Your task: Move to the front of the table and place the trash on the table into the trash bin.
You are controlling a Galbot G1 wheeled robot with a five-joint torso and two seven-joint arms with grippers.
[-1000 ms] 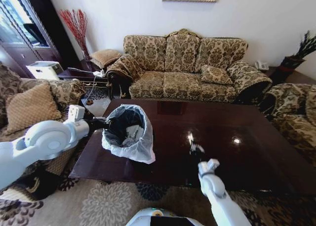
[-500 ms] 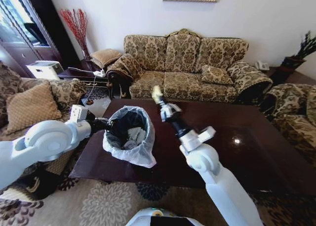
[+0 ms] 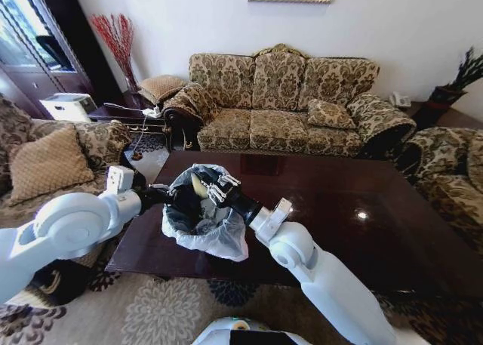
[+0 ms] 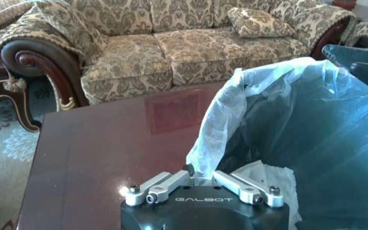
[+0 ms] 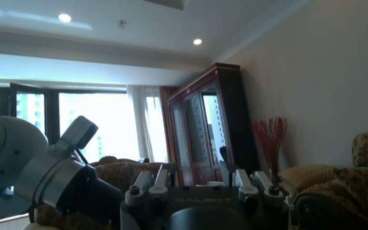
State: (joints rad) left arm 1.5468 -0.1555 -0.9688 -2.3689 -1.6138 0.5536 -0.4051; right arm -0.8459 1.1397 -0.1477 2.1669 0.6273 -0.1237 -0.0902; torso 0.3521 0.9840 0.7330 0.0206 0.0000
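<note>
The trash bin (image 3: 202,223), black with a whitish bag over its rim, stands on the left part of the dark glossy table (image 3: 339,201). My left gripper (image 3: 156,195) is shut on the bag's rim; in the left wrist view its fingers (image 4: 147,188) meet on the plastic (image 4: 286,124) at my left gripper (image 4: 200,181). My right gripper (image 3: 207,188) reaches over the bin's mouth. A pale piece of trash (image 3: 197,185) sits right at its tip; I cannot tell whether they touch. In the right wrist view my right gripper (image 5: 200,175) has its fingers (image 5: 151,182) apart with nothing between them.
A patterned sofa (image 3: 287,103) stands behind the table, with armchairs at the left (image 3: 53,160) and right (image 3: 453,171). A small side table (image 3: 128,118) sits at the back left. A patterned rug (image 3: 158,307) lies under the table's near edge.
My right arm has swung left from above the table's middle to over the bin's mouth, bringing the pale piece with it. The left gripper has kept its hold on the bag's rim.
</note>
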